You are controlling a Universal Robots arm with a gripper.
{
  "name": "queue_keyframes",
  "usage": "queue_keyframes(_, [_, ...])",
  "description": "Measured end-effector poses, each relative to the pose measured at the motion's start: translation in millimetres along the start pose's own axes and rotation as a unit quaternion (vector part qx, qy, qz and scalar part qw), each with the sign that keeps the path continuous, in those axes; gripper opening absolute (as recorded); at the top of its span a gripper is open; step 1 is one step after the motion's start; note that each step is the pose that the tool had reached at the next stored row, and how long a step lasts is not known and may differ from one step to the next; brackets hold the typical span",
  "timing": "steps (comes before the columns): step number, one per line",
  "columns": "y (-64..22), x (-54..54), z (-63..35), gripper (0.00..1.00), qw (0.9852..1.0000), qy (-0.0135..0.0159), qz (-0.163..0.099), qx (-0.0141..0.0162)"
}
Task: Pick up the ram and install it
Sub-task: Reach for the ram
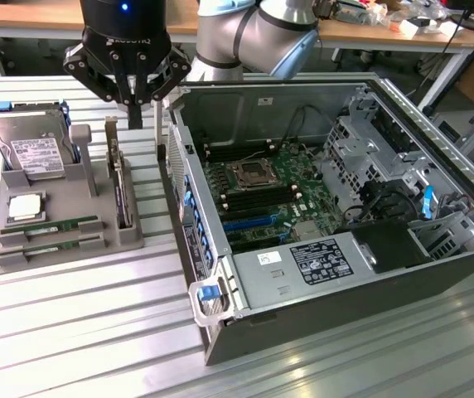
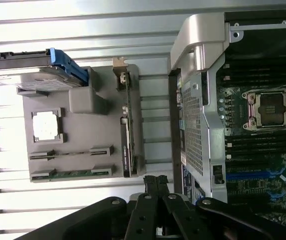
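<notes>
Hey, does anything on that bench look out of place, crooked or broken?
Nothing stands out. The hard drive, chip, two memory sticks and card sit in their tray slots; the computer case lies open.

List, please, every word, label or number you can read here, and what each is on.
"ROBOTIQ": faint, on the black housing of the robot's claw.
Silver hard drive, its white label: too small to read.
Grey metal power supply, its black-and-white label: too small to read.
Small white sticker beside that label: unreadable.
</notes>
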State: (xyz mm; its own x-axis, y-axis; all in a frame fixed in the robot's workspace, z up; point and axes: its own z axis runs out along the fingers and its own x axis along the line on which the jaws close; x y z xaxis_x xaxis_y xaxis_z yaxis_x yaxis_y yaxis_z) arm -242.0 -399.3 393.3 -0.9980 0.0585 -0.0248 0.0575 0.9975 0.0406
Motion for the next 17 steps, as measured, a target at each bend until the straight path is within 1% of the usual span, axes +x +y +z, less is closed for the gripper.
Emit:
queue_keyframes(8, [-1.0,17.1,-0.5,0.11,1.0000,0.0000,0.000,0.0000])
queue_keyframes(17, [-2.4,41.6,-1.1,0.11,1.0000,0.0000,0.000,0.0000])
